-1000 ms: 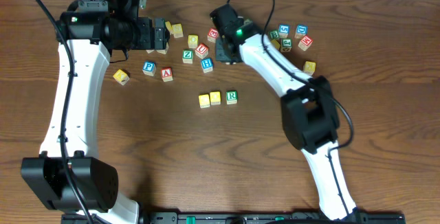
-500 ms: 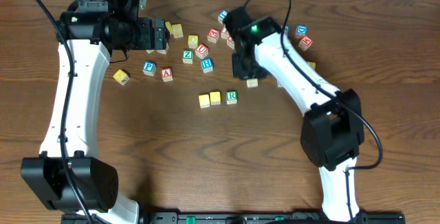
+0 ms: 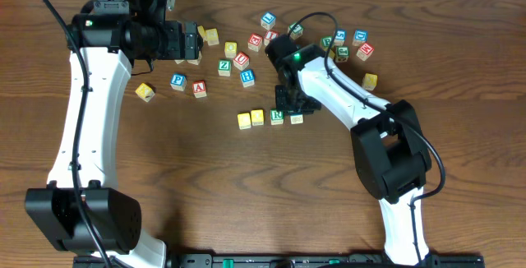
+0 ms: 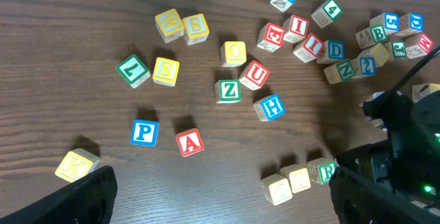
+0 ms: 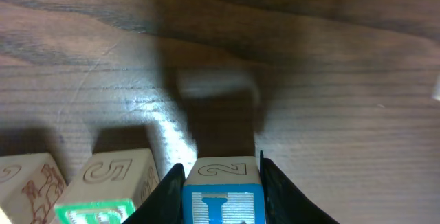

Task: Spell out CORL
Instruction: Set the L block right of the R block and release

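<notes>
A row of blocks lies mid-table: two yellow blocks and the green R block. In the left wrist view they show as C, O and R. My right gripper is shut on a blue L block, held at the right end of that row, next to the green R block. In the overhead view this block peeks out beside the gripper. My left gripper hangs open and empty high above the far left of the table.
Loose letter blocks are scattered across the far half of the table: P, A, H, Z, U, a yellow one, and a cluster at the far right.
My right arm has swung from the far block cluster toward the near middle, carrying the blue L block down to the right end of the row. The left arm has not moved.
</notes>
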`<state>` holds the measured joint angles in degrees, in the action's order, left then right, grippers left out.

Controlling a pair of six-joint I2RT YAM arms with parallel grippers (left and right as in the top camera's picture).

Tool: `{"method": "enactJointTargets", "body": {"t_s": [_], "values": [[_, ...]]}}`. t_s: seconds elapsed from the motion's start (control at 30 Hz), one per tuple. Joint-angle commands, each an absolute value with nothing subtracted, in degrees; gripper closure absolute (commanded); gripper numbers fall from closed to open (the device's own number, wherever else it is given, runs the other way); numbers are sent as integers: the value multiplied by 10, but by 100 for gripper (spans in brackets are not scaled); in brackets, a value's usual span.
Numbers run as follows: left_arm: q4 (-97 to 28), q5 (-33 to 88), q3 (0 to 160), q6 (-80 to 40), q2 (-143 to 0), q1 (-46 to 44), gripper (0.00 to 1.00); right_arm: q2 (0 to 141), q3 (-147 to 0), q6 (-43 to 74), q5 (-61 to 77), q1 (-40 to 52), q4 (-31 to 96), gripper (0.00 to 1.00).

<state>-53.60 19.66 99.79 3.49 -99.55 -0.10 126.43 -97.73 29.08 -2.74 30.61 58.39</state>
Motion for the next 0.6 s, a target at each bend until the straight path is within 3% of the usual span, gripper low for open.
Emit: {"method": "enactJointTargets", "body": {"t_s": [0.0, 0.57], "values": [[-537, 205, 1013, 43, -999, 0, 2, 1265, -967, 298, -27, 309, 570, 71], [-537, 205, 1013, 43, -999, 0, 2, 1210, -985, 286, -9, 295, 562, 62]]}}
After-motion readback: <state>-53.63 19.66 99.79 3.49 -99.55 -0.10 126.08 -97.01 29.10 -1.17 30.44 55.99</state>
